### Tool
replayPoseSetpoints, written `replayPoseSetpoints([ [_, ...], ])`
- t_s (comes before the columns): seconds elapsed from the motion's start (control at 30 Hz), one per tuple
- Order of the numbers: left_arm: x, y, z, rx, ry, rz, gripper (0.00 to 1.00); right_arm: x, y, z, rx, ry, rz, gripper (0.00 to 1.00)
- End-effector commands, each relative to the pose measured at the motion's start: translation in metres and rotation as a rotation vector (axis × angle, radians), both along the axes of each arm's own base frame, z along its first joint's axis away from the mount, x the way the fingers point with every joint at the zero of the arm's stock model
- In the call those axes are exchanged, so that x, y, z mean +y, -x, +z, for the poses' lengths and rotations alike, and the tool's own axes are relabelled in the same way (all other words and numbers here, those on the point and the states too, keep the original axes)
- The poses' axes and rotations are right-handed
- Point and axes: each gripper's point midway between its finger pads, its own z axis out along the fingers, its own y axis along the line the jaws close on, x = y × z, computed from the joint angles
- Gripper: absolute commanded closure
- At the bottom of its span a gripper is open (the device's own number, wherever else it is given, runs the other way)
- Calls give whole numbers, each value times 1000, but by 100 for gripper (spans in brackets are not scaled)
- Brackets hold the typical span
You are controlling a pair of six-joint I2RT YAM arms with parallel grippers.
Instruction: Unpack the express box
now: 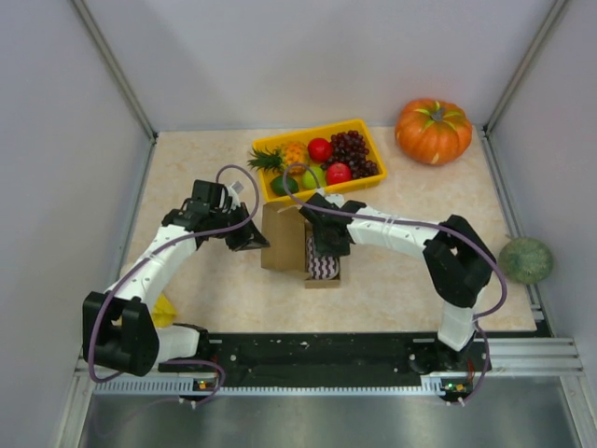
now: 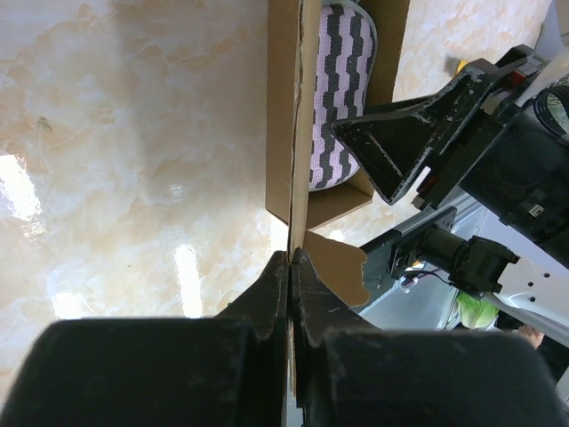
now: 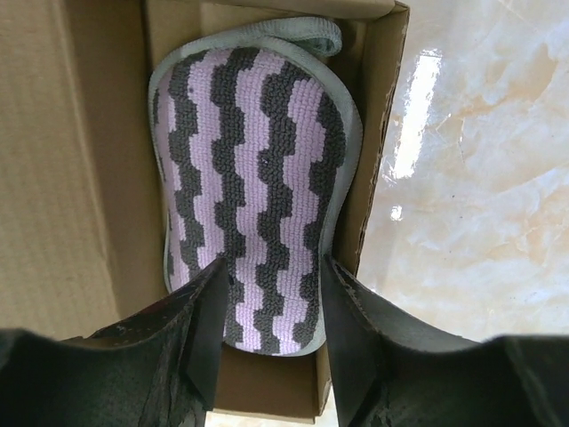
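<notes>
The express box [image 1: 283,239], plain brown cardboard, lies open at the table's middle, just in front of the yellow tray. A purple-and-grey striped cloth [image 1: 325,265] lies inside it. My left gripper [image 1: 250,237] is shut on the box's opened flap at its left edge; in the left wrist view the jaws [image 2: 292,260] pinch the thin cardboard flap [image 2: 286,107] edge-on. My right gripper [image 1: 326,245] is open, low over the box. In the right wrist view its fingers [image 3: 271,285] straddle the near end of the cloth [image 3: 249,160], between the box walls [image 3: 89,178].
A yellow tray [image 1: 308,133] holding several fruits stands right behind the box. An orange pumpkin [image 1: 433,131] sits at the back right, a green melon [image 1: 525,259] at the right edge. A small yellow object [image 1: 166,310] lies by the left arm's base.
</notes>
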Motion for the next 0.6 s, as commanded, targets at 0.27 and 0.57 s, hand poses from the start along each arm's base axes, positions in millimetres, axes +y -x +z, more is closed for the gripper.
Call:
replayPoseSetpoints([
  [0.27,-6,-6,11,-34,3,-8,100,-8,-9,-2,-43,112,-22,47],
  [0.57,-7,-5,8,-25,1,-13,100,-3,-2,-33,25,148,20,31],
])
